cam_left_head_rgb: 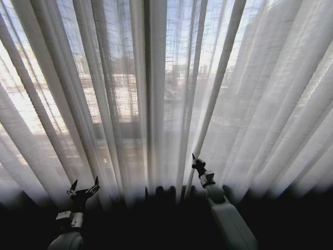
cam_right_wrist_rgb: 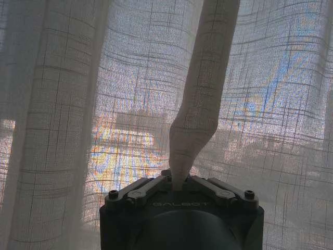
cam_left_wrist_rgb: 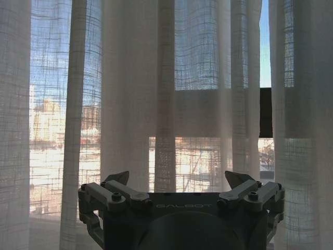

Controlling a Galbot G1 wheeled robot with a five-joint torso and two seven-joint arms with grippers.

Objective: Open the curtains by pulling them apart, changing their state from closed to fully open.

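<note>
Curtains (cam_left_head_rgb: 156, 78), pleats vertical floor-to-top, 1 fold pinched in right claw (cam_right_wrist_rgb: 178, 183); left claw (cam_left_wrist_rgb: 177, 179) spread, empty.

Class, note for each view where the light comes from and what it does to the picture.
Head view: daylight behind the sheer white pleated curtains silhouettes the left gripper; left wrist view: bright outside, gripper dark; right wrist view: backlit weave, right gripper pinching a fold.
</note>
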